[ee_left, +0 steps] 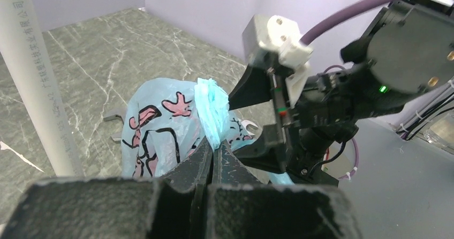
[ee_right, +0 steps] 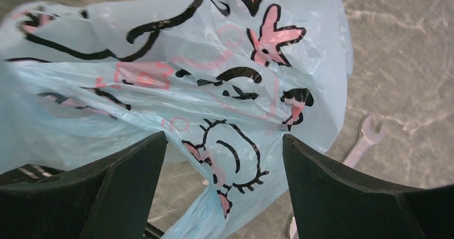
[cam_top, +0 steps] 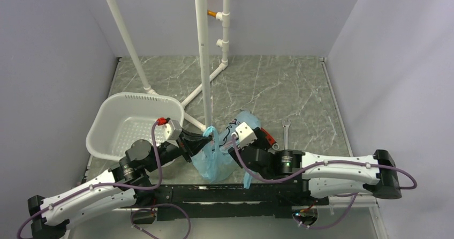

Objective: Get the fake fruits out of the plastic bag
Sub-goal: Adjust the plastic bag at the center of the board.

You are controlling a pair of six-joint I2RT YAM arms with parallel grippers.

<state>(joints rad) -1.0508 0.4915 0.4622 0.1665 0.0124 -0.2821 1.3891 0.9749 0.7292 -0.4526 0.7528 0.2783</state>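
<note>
The light-blue plastic bag (cam_top: 214,166) with pink-and-black print hangs between the two grippers near the table's front edge. My left gripper (cam_top: 210,137) is shut on a bunched handle of the bag (ee_left: 210,110) and holds it up; its fingertips (ee_left: 213,149) pinch the blue film. My right gripper (cam_top: 231,142) is open right beside the bag. In the right wrist view its jaws (ee_right: 224,139) stand wide apart with the printed bag wall (ee_right: 214,78) between and beyond them, not clamped. The fake fruits are hidden; none shows in any view.
A white perforated basket (cam_top: 123,124) stands at the left. A white pipe frame (cam_top: 203,57) rises just behind the bag. A silver wrench (cam_top: 285,134) lies on the table right of the bag; it also shows in the right wrist view (ee_right: 364,140).
</note>
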